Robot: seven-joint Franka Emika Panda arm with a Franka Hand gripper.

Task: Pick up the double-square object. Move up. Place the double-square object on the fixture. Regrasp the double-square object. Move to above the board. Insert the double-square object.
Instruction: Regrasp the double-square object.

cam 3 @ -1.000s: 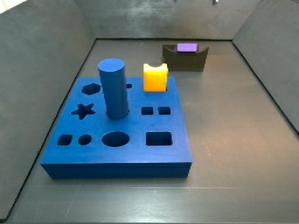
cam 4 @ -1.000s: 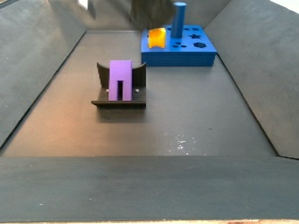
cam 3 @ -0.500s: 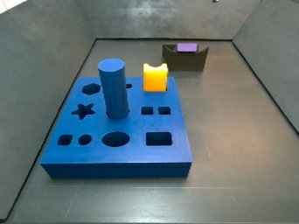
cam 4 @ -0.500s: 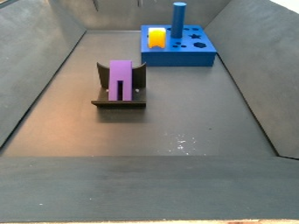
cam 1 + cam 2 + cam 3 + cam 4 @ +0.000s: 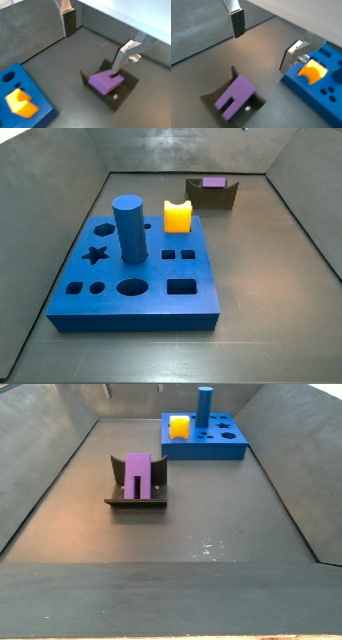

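I see the small purple plastic double-square object [image 5: 138,475] resting in the dark brown-grey U-shaped fixture [image 5: 136,501] on the grey floor, well apart from the large flat blue board [image 5: 134,278]. In both wrist views the gripper [image 5: 94,35] hangs above the floor with its flat silver fingers [image 5: 236,20] spread wide apart and nothing between them; the purple block [image 5: 105,81] sits in its holder below, close to one finger. The side views show only the gripper's fingertips, at the top edge. On the board stand a tall blue cylinder [image 5: 128,228] and a glowing yellow-orange block [image 5: 178,216], beside star, round and square holes. I can read no writing, brand or label anywhere.
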